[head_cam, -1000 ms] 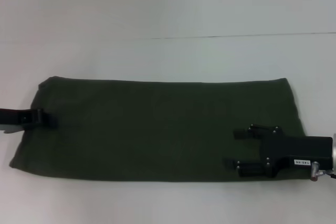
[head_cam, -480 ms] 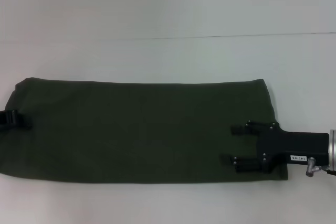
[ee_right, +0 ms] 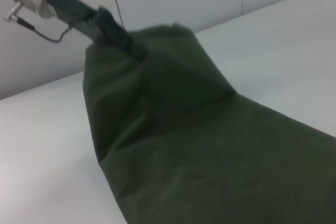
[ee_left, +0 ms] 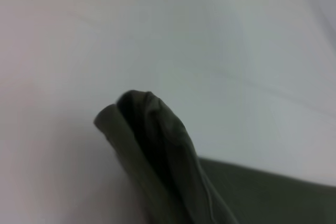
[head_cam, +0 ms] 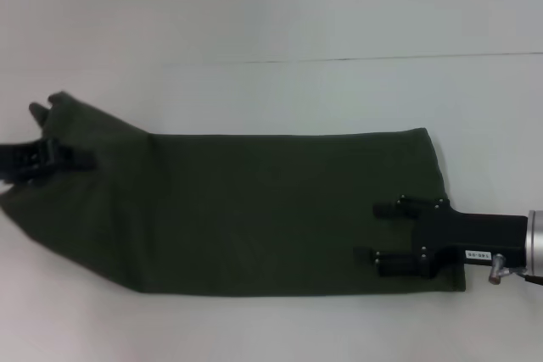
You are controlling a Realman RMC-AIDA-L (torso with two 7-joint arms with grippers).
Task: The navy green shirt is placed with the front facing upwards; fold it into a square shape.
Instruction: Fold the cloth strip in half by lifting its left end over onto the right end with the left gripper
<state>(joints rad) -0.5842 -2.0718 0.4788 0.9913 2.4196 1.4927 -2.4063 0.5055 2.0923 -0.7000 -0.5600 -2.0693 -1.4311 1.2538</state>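
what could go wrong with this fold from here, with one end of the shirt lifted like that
1. The left gripper pinches only a bunched edge of the navy green shirt; the cloth could slip free mid-fold.
2. The lifted end looks crumpled and uneven, so it may land skewed or creased, spoiling a square shape.
3. The right gripper rests open over the far end; if it is not pinning the shirt down, the whole shirt may drag across the table instead of folding.

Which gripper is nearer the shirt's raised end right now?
Left. The left gripper is shut on the raised end of the shirt, holding it off the table. The right gripper rests open over the flat opposite end.
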